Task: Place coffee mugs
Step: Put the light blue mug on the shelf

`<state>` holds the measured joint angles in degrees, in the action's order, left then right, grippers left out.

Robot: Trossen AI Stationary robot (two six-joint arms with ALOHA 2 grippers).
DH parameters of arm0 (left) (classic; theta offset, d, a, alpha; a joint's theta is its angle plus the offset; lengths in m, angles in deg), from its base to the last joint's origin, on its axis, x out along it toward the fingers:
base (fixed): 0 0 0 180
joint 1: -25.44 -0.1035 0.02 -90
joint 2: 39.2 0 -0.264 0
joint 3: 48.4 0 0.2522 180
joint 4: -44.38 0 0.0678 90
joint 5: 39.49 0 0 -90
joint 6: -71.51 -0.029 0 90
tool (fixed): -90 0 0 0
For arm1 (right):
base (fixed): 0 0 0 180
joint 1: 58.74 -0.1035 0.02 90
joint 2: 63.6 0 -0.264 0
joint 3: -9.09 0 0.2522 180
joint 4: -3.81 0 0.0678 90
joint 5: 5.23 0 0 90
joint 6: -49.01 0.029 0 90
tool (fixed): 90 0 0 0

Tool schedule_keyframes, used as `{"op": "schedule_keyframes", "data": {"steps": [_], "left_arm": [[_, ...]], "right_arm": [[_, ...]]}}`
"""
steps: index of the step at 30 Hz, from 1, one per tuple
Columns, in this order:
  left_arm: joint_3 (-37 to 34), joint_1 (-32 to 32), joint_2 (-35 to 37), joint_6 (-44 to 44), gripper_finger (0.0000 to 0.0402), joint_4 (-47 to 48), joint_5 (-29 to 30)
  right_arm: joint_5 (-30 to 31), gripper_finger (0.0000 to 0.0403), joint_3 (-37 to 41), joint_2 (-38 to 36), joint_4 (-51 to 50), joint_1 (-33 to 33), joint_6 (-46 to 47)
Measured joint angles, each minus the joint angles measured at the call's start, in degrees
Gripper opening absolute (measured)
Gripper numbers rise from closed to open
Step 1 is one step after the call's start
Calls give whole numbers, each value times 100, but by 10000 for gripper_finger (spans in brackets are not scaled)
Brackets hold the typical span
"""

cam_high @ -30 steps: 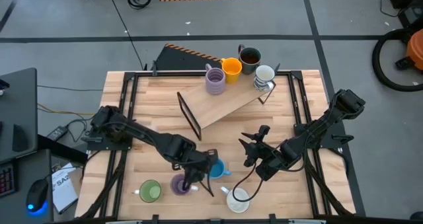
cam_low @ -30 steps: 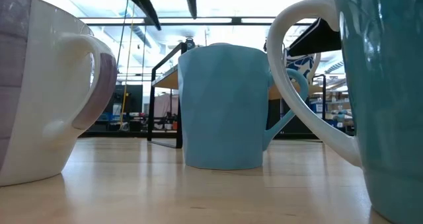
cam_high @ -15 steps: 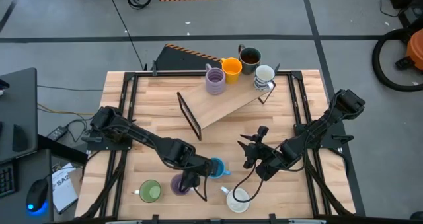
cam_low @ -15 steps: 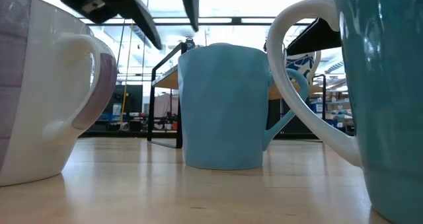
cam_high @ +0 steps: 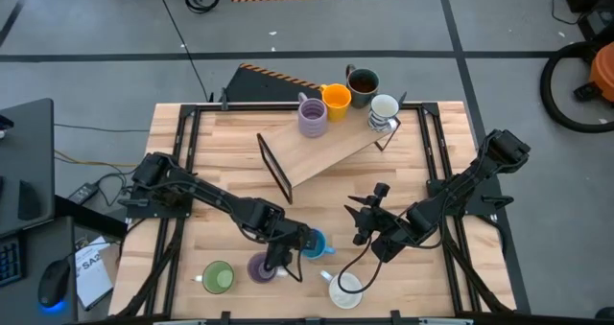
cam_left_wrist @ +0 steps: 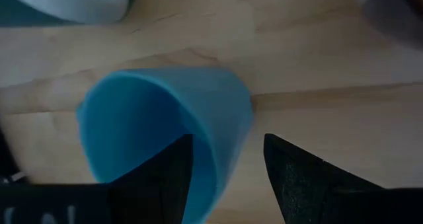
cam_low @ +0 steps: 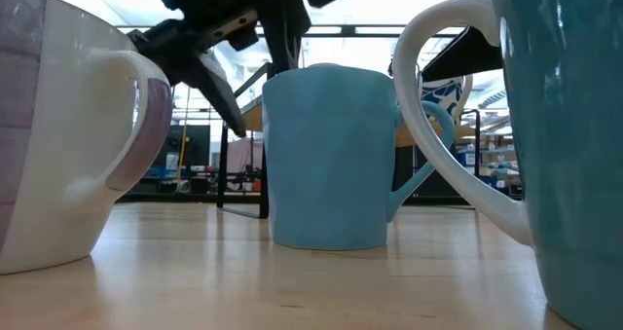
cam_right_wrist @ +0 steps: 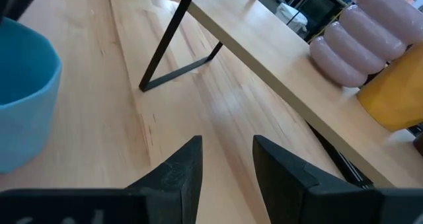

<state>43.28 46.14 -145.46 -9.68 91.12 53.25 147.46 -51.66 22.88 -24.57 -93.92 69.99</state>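
Blue mug [cam_high: 315,243] stands upright near the table's [cam_high: 230,133] front edge, about 5 o'clock from table centre, purple mug [cam_high: 261,266] just beside it at its 8 o'clock; it's a plain matte light-blue ceramic cup with a slim handle, empty inside. Left gripper [cam_left_wrist: 221,178] is part-open and straddles the rim, one finger inside and one outside the wall, so I'd lower a touch more, clamp the wall squarely and lift straight up to avoid nudging the purple mug. Right gripper [cam_right_wrist: 225,171] waits at the blue mug's 3 o'clock, part-open, empty.
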Motion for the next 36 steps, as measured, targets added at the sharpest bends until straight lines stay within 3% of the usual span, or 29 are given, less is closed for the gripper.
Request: {"op": "schedule_keyframes", "data": {"steps": [6,24,31,36], "left_arm": [[-85,-78,1,103,166,-20,-128],[-80,-47,-2,413,27,-3,-170],[356,-65,-4,935,23,259,-166],[1007,-198,-2,1826,23,913,-407]], "right_arm": [[0,139,0,0,0,0,-11],[-85,139,0,0,-3,0,-11],[-85,139,0,0,10,0,-11],[-80,139,0,0,-90,-35,-29]]}}
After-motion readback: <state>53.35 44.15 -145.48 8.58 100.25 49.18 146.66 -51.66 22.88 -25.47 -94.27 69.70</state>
